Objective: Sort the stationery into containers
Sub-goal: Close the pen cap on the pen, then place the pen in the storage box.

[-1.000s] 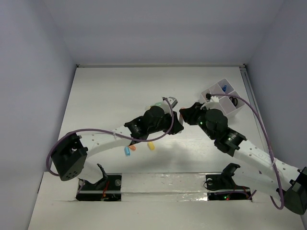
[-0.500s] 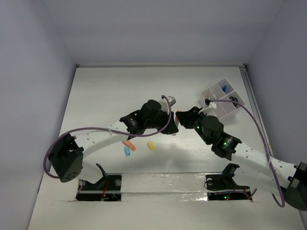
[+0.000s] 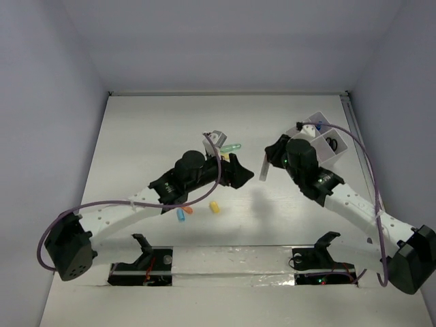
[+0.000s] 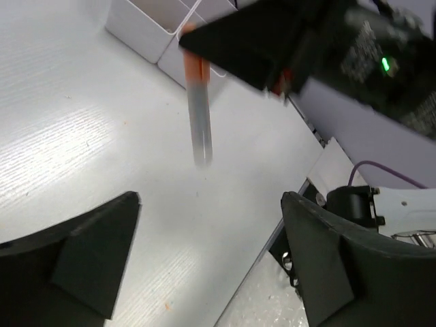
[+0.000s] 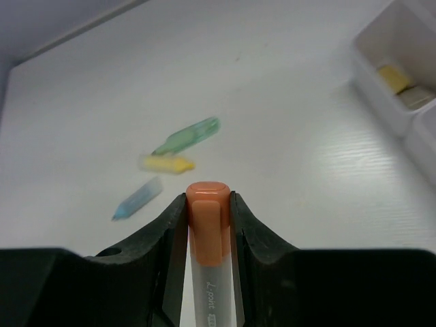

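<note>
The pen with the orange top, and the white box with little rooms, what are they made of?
The pen looks like plastic: a frosted, see-through barrel with printing on it, and a smooth, matte orange cap. The white box looks like plastic too: thin, straight, milky white walls with a soft sheen. Pictures alone can't make that certain.

I have the divided tray (image 3: 332, 155) at the table's (image 3: 150, 129) far right. The pen (image 3: 263, 169) hangs above the table just left of it, clamped in the right gripper (image 5: 208, 208), with the left gripper (image 4: 210, 199) wide apart beside it. Three caps (image 3: 189, 210) lie clustered in front of the left arm, and more caps lie behind it.
</note>
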{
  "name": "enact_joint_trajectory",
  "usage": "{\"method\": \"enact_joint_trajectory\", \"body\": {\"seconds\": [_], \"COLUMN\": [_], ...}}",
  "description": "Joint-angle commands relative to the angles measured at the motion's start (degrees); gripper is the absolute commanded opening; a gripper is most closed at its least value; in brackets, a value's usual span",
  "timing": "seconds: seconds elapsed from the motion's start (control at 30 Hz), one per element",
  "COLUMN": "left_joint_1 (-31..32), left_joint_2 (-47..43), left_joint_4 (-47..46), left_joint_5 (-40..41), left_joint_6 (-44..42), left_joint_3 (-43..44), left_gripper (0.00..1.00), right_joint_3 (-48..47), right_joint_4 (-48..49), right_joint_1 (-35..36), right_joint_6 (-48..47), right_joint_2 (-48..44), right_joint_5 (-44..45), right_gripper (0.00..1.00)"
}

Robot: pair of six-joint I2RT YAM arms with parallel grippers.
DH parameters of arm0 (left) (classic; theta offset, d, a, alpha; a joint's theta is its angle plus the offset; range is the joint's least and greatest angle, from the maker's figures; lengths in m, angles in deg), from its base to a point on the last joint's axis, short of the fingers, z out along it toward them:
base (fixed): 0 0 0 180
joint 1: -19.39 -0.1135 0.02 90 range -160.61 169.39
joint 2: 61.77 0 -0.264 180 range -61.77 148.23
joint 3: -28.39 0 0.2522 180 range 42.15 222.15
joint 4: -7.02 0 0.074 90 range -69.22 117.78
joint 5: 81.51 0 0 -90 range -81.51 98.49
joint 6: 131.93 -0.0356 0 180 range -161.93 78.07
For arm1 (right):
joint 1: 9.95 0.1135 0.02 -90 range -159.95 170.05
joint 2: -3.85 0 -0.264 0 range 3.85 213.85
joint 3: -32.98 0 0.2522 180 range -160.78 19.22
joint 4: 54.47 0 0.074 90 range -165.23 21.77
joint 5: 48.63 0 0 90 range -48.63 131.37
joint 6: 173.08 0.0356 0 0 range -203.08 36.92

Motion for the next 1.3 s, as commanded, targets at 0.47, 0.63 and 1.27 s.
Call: {"method": "enact_joint_trajectory", "body": {"seconds": [0.47, 0.63, 1.27], "left_joint_1": [1.9, 1.9, 1.3], "left_joint_2": [-28.8, -32.9, -35.8], "left_joint_4": [20.9, 25.6, 23.2], "left_joint_5": [15.7, 23.8, 27.3], "left_joint_6": [-12.3, -17.2, -19.5], "left_joint_3": [3.2, 3.1, -2.7], "left_gripper": [0.99, 0.99, 0.99], "right_joint_3": [-2.6, 0.2, 8.3], "right_joint_4": [11.7, 23.8, 42.8], "right_joint_1": [-25.0, -25.0, -25.0], "right_joint_6": [-25.4, -31.8, -39.0], "right_joint_2": [4.1, 6.7, 18.0], "right_joint_5": [16.2, 18.0, 12.9], "right_gripper": [0.00, 0.00, 0.00]}}
